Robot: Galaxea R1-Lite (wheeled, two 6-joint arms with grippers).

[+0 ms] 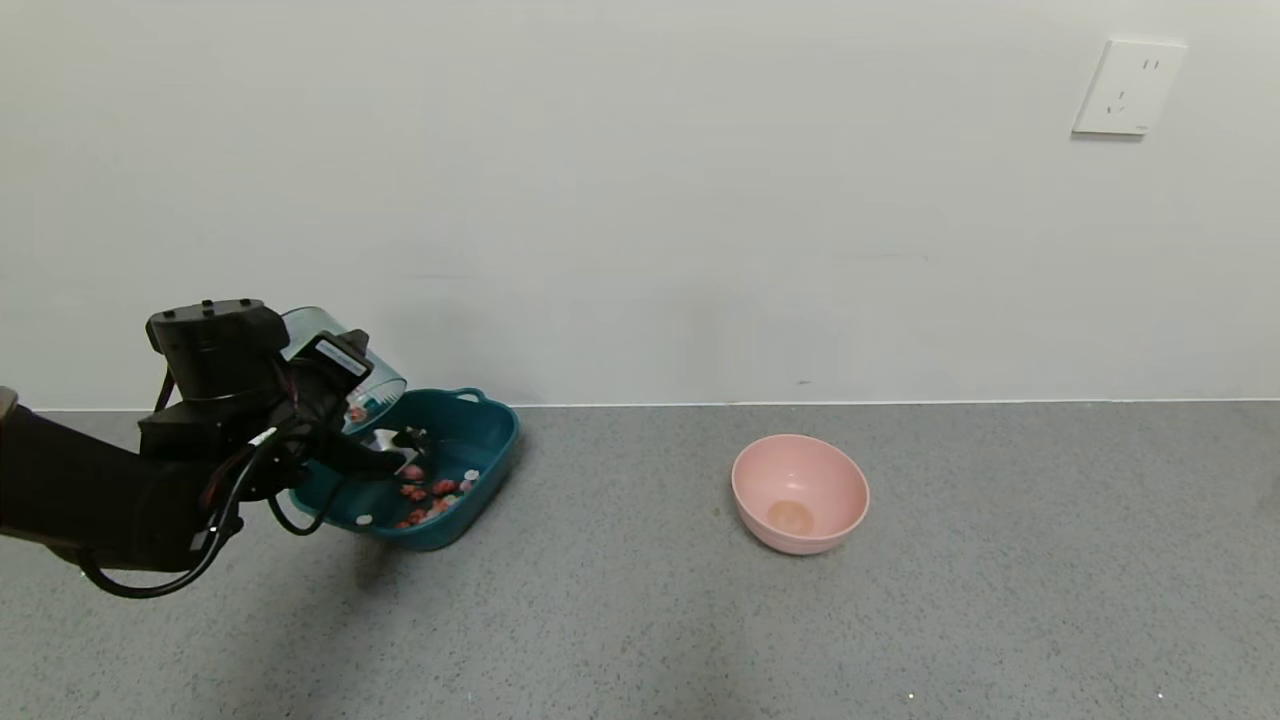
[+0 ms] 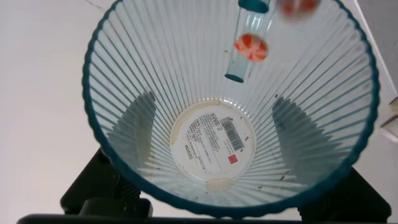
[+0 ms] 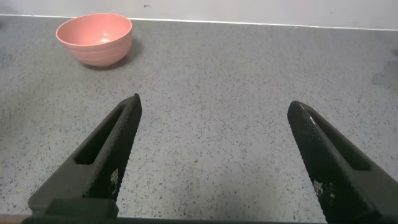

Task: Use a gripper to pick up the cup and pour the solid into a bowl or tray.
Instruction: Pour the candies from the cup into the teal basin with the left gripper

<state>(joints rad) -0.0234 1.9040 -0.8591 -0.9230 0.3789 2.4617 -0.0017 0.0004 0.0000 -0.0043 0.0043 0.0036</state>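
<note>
Left gripper (image 1: 345,415) tips the cup (image 1: 345,370) over the tub (image 1: 480,440).
Fingers clamp the cup, mouth angled down toward the tub; solid pieces (image 1: 430,495) lie inside.

We look across a grey speckled stone-like surface (image 1: 900,620) that runs back to a plain off-white wall (image 1: 640,200). A white rectangular wall socket (image 1: 1129,88) sits high on the wall at the right. Light falls evenly, with a soft shadow at the left.
</note>
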